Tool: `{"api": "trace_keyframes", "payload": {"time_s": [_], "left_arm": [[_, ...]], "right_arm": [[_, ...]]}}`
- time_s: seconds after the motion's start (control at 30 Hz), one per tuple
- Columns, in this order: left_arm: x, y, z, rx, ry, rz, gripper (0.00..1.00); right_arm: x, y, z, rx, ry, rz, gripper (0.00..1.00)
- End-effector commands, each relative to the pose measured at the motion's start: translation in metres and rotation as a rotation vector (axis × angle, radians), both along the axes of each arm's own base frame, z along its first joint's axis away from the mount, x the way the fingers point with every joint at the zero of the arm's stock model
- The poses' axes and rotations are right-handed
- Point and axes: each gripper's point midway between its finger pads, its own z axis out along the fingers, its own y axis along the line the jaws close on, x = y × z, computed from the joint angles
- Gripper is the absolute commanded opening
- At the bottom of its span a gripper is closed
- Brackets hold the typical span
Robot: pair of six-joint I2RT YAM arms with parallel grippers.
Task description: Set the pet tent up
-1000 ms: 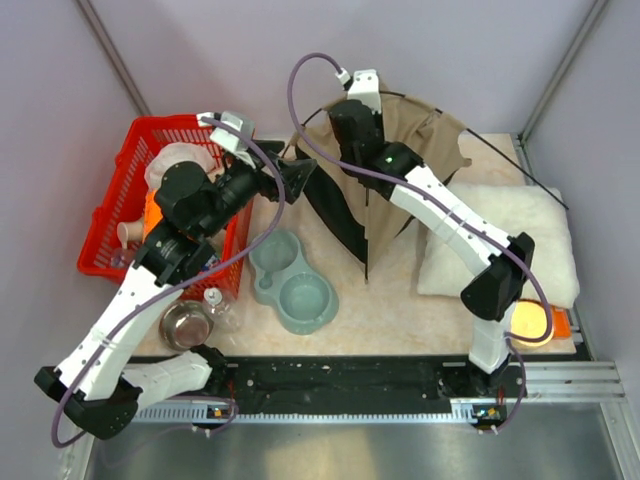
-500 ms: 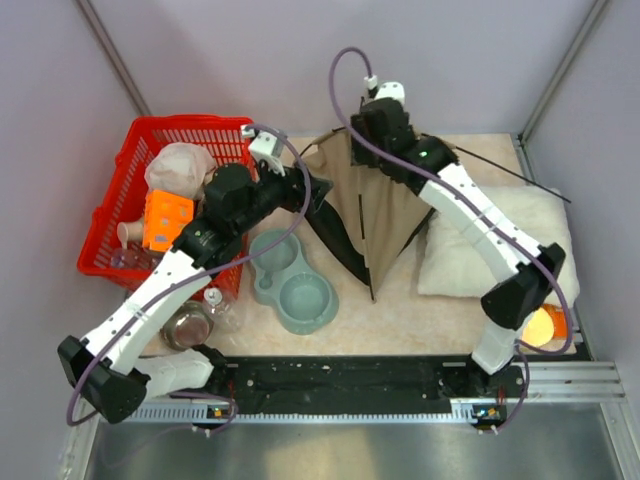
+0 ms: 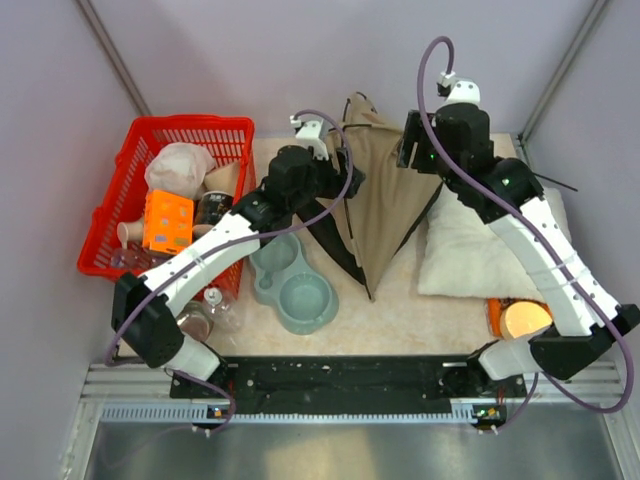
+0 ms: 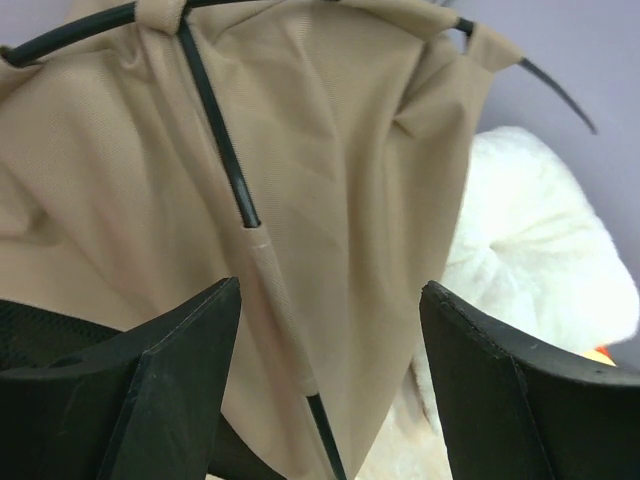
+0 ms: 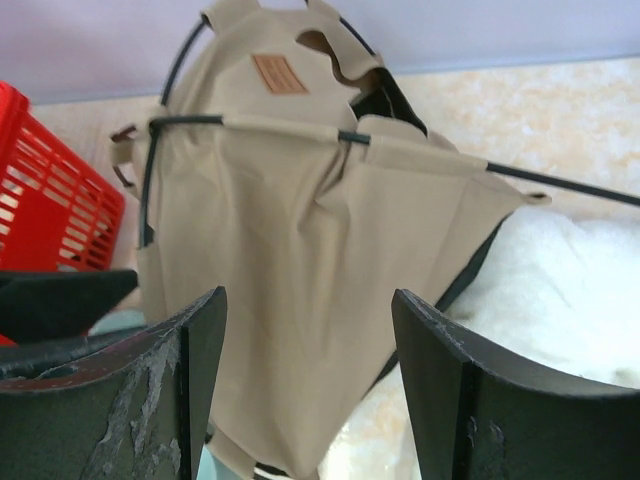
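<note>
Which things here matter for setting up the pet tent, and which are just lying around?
For the job:
pet tent
its dark poles
left pincer, open
right pincer, open

Lying about:
red basket
fluffy cushion
grey double bowl
orange block in the basket

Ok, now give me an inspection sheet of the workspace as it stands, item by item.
Surface: beige tabletop, no spill seen.
Job's things: pet tent half folded, not spread out; dark poles sticking out; one side against the white cushion.
Clutter: red basket full of items; grey double bowl; metal bowl; clear bottle; orange object at the near right.
Hands: left hand open, right hand open, both facing the tent, holding nothing.
Cables: purple cables looping off both arms.
Surroundings: lilac walls on three sides.
</note>
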Motion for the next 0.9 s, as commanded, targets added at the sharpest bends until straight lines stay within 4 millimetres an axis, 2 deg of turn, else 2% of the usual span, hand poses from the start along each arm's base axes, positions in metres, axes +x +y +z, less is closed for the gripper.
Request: {"api": "trace_keyframes", "payload": {"time_s": [0.0, 0.1, 0.27, 0.43, 0.6, 0.73, 0.87], "left_arm": [[0.024, 0.020, 0.018, 0.005, -0.002, 0.202, 0.77], [0.029, 0.023, 0.012, 0.035, 0.004, 0.230, 0.73], [0.033, 0.015, 0.001, 0.073, 0.027, 0.199, 0.52], [0.037, 0.008, -0.008, 0.096, 0.046, 0.180, 0.47], [0.044, 0.002, -0.010, 0.135, 0.050, 0.163, 0.26], [0.046, -0.001, 0.011, 0.159, -0.028, 0.123, 0.01], [0.038, -0.003, 0.045, 0.175, -0.119, 0.057, 0.00]], "right_arm": [[-0.010, -0.015, -0.007, 0.009, 0.016, -0.033, 0.67], [-0.014, -0.020, -0.006, 0.009, 0.010, -0.043, 0.67], [-0.017, -0.026, -0.002, 0.013, -0.003, -0.054, 0.67], [-0.020, -0.028, 0.005, 0.022, -0.014, -0.053, 0.67], [-0.023, -0.030, 0.010, 0.025, -0.019, -0.053, 0.67], [-0.028, -0.033, 0.016, 0.015, -0.030, -0.039, 0.67], [-0.038, -0.029, 0.029, -0.014, -0.052, 0.042, 0.68]]}}
